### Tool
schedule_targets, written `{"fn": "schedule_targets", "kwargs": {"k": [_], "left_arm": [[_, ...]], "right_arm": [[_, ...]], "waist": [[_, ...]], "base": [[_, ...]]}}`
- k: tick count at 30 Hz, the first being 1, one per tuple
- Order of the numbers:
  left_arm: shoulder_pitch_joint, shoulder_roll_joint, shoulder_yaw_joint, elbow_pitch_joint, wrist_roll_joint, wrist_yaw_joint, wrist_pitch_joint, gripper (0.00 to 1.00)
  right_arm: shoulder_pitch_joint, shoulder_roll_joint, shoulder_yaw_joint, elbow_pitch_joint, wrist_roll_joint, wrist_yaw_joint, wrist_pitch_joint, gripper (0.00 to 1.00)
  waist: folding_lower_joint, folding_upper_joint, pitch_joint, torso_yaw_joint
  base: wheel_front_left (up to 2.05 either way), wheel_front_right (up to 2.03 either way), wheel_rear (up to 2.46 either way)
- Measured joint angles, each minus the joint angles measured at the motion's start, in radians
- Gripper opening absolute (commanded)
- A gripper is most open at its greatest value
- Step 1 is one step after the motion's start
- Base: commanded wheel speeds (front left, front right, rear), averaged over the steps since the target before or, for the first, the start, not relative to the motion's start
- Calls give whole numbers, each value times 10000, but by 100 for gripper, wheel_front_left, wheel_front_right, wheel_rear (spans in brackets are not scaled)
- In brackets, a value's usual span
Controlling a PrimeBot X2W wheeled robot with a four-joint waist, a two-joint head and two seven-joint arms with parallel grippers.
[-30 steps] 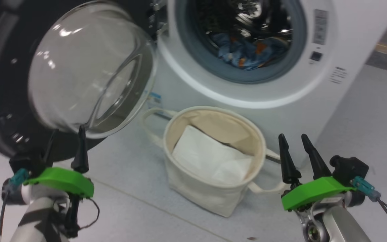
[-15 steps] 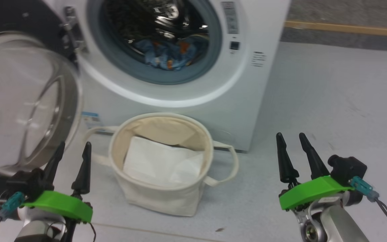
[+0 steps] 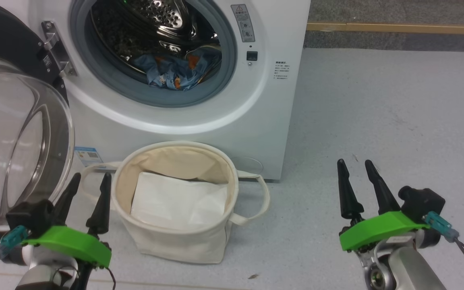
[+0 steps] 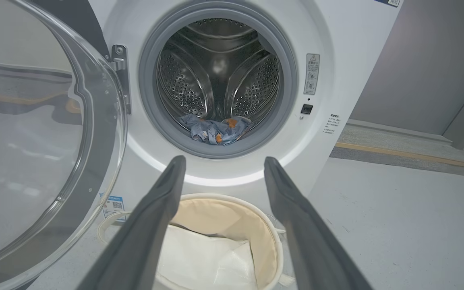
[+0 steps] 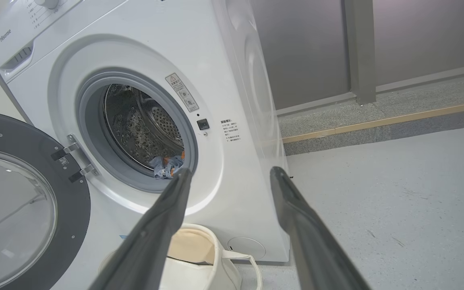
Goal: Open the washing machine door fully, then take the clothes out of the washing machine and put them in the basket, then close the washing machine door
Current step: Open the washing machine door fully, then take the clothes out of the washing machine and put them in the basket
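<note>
The white washing machine (image 3: 256,104) (image 4: 336,60) (image 5: 232,72) stands with its door (image 3: 14,133) (image 4: 34,141) (image 5: 10,201) swung open to the left. Blue clothes with orange print (image 3: 177,70) (image 4: 218,131) (image 5: 167,166) lie at the front of the steel drum. The cream basket (image 3: 183,241) (image 4: 262,229) (image 5: 216,257) sits on the floor below the opening, a white sheet (image 3: 177,201) inside it. My left gripper (image 3: 90,180) (image 4: 220,162) is open at the lower left, beside the basket and just in front of the door glass. My right gripper (image 3: 356,166) (image 5: 228,172) is open at the lower right, over bare floor.
Grey floor (image 3: 377,112) stretches to the right of the machine. A yellow floor strip (image 3: 397,27) (image 5: 377,121) and grey wall panels (image 5: 316,48) lie behind. The open door takes up the space at the left.
The camera has turned, so the whole scene slid left and down and now sits upright. Both grippers stay open and low, in the same places in the picture.
</note>
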Motion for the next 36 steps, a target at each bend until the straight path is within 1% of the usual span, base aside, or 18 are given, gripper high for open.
{"fn": "schedule_targets", "kwargs": {"k": [7,21,23,28,36], "left_arm": [[1,-2,146,-61,-125,109,-2,100],[-1,84,48,38,-186,79,-58,100],[-2,82,29,69,-339,-4,-46,100],[-6,59,113,17,-604,-10,-46,100],[-9,86,73,-186,-792,-88,58,100]], "right_arm": [[18,-13,-27,69,2,2,0,100],[208,-12,-21,134,4,2,0,100],[208,-10,-23,136,8,2,0,100],[208,-4,15,140,33,2,0,100],[205,21,29,180,33,2,0,100]], "waist": [[0,0,-78,12],[0,0,-77,-17],[0,0,-73,-13],[0,0,-38,-15],[0,0,98,44]], "base": [[0,0,0],[0,0,0],[0,0,0],[4,-1,-3],[106,-43,-63]]}}
